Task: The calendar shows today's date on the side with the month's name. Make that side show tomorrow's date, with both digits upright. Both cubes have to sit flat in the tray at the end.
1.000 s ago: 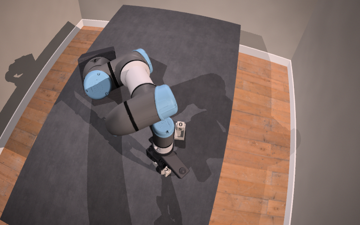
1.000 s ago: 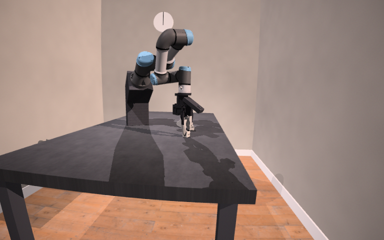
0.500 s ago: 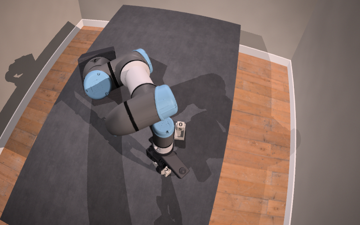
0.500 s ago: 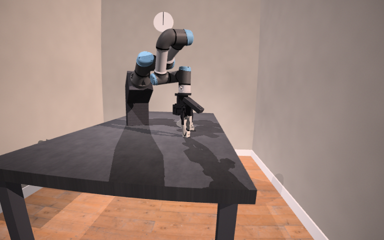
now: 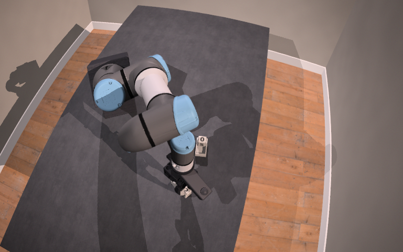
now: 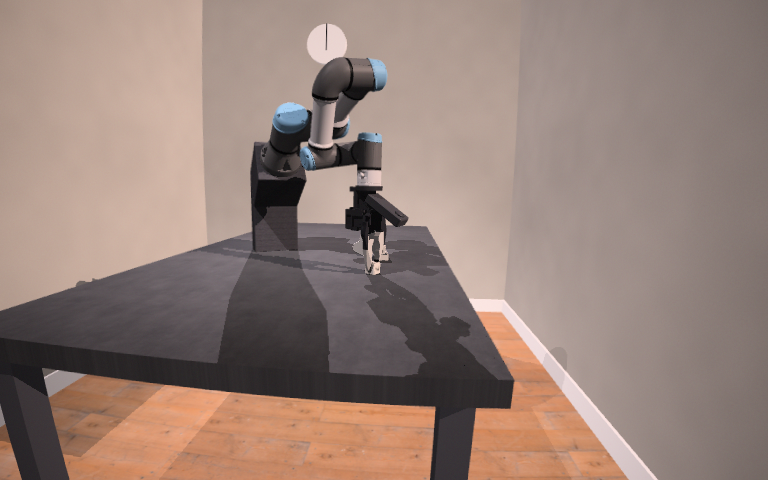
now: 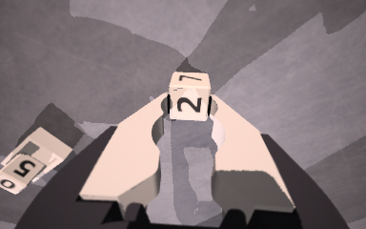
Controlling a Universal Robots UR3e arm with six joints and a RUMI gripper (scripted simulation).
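Observation:
My gripper [image 7: 189, 95] is shut on a cream date cube [image 7: 189, 96]. The cube shows a 2 on the face toward the wrist camera and a 7 on the face beyond it. In the top view the cube [image 5: 186, 191] sits at the fingertips, close to the dark table top; I cannot tell whether it touches. The calendar tray [image 5: 201, 147] stands beside the arm's wrist and holds the other cube, which shows a 0 and a 5. It also shows at the lower left of the wrist view [image 7: 29, 162]. From the side view the gripper [image 6: 373, 263] points straight down.
The robot base block [image 6: 275, 206] stands at the back of the dark table [image 6: 254, 316]. The table's right edge [image 5: 252, 142] lies a short way beyond the tray. Wooden floor surrounds the table.

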